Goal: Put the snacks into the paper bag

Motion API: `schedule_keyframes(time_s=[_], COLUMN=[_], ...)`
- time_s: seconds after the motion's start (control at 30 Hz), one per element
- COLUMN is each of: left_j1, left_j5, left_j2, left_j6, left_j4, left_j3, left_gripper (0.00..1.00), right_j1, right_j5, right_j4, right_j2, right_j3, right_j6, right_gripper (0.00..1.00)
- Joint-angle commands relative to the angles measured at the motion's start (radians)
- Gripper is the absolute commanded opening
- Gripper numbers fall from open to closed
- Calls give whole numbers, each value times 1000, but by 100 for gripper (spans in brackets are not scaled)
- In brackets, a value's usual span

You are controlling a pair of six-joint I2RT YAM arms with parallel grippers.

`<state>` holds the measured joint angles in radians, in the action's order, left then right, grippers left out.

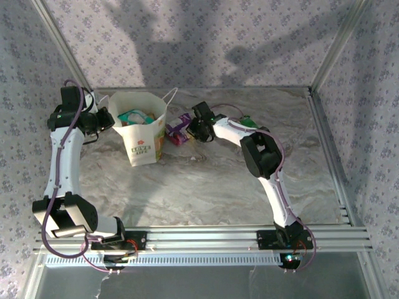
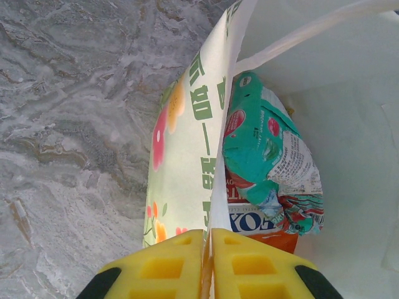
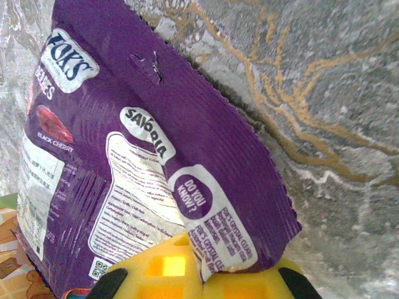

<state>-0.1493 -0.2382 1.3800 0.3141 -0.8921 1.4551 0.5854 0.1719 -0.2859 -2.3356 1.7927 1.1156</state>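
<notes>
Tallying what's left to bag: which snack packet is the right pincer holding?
The purple packet, its corner clamped in the right pincer; the teal packet and the orange packet lie inside the paper bag.

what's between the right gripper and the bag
The purple packet, held by the right gripper, lies right beside the bag, as the top view shows.
</notes>
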Motion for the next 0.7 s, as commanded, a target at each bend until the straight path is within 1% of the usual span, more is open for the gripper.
schedule_keyframes(time_s=[0.0,0.17,0.33,0.47,0.57,0.67], left_j1=[3,3,2,3,4,3], left_j5=[14,13,8,10,10,8], left_j2=[7,1,-4,-11,-16,-19], left_j6=[-12,-8,-4,-6,-2,-1], left_j4=[-45,-46,-47,-51,-54,-54], left_j3=[-6,-1,-1,1,2,3], left_gripper=[13,13,13,13,13,14], right_j1=[-19,-34,-50,-57,-59,-65], right_j5=[-31,-9,35,88,102,119], right_j4=[-98,-163,-167,-226,-286,-311], right_j2=[31,81,130,142,152,174], right_j3=[-13,-32,-86,-89,-92,-122], right_j6=[-83,-199,-303,-420,-497,-609], right_gripper=[0,0,0,0,0,0])
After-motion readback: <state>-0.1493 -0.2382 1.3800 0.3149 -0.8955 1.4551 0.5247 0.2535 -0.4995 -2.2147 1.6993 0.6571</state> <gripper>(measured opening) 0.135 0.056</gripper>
